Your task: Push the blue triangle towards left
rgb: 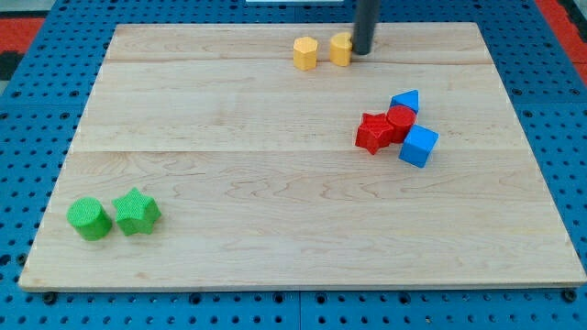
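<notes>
The blue triangle (pixel 406 100) lies on the wooden board (pixel 275 183) at the right, touching a red cylinder (pixel 400 120) just below it. My tip (pixel 363 52) is at the view's top, up and to the left of the blue triangle, well apart from it. The tip touches the right side of a yellow block (pixel 341 49). A red star-shaped block (pixel 372 133) lies left of the red cylinder, and a blue cube (pixel 418 146) lies below and right of it.
A yellow hexagonal block (pixel 305 52) sits left of the other yellow block at the top. A green cylinder (pixel 89 218) and a green star-shaped block (pixel 137 212) sit at the bottom left. Blue pegboard surrounds the board.
</notes>
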### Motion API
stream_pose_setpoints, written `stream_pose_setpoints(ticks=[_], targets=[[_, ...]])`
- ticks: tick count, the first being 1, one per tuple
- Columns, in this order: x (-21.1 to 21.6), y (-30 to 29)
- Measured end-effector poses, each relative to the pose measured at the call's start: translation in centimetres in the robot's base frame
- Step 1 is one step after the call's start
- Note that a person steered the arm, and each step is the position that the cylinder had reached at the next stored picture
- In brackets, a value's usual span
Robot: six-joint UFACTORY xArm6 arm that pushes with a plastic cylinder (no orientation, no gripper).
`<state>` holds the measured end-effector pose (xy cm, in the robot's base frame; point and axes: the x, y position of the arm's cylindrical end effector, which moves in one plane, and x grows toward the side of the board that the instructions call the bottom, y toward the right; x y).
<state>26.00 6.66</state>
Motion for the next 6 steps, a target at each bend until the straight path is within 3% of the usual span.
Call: stream_pose_setpoints(ticks=[1, 3, 6], targets=[[0.0, -2.5], [1.7, 3.6], [3.4, 5.7]])
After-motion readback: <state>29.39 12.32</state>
